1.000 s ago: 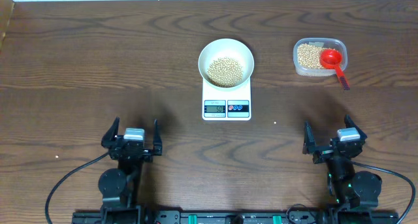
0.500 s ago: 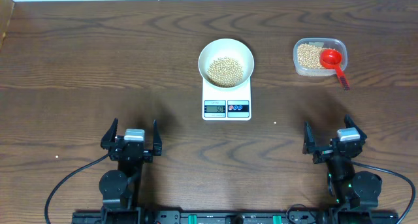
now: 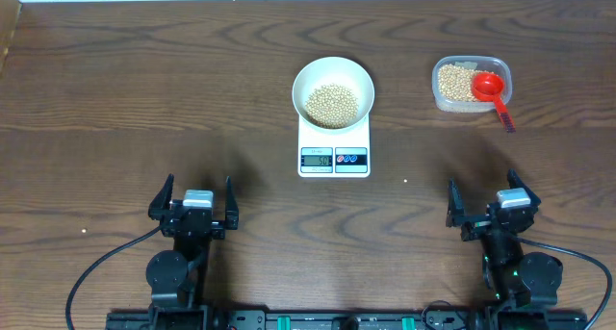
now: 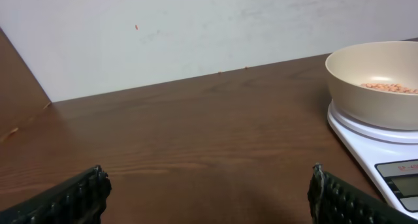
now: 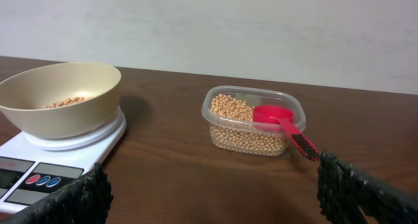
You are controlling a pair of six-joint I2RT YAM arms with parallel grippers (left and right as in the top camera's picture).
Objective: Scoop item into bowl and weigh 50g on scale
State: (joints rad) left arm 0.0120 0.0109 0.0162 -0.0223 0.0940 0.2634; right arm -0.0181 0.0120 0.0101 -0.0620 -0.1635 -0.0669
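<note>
Two grippers, the left gripper (image 3: 196, 189) and the right gripper (image 3: 484, 193), sat low by the front edge of the table (image 3: 144, 89). Each had its jaws spread wide with nothing between them. Neither touched anything but air. Both were well apart from the scale (image 3: 334, 140), one on each side of it.

The scale stood near the middle of the table with its display and buttons facing the arms. The digits were too small to read. The bowl (image 3: 300, 80) sat upright on the scale's far part and hid most of the platform. A heap of beans (image 3: 332, 104) lay in the bottom of the bowl, well below its rim.

To the right of the bowl, and apart from it, stood a clear tub (image 3: 435, 86) with more beans inside. A red scoop (image 3: 488, 84) lay with its cup in the tub on top of those beans. Its handle stuck out over the near right rim and sloped down toward the table.

From the left wrist, the dark fingers (image 4: 72, 201) showed in the lower corners, with the bowl and scale at the right edge. From the right wrist, the bowl and scale sat at the left and the tub near the centre.
</note>
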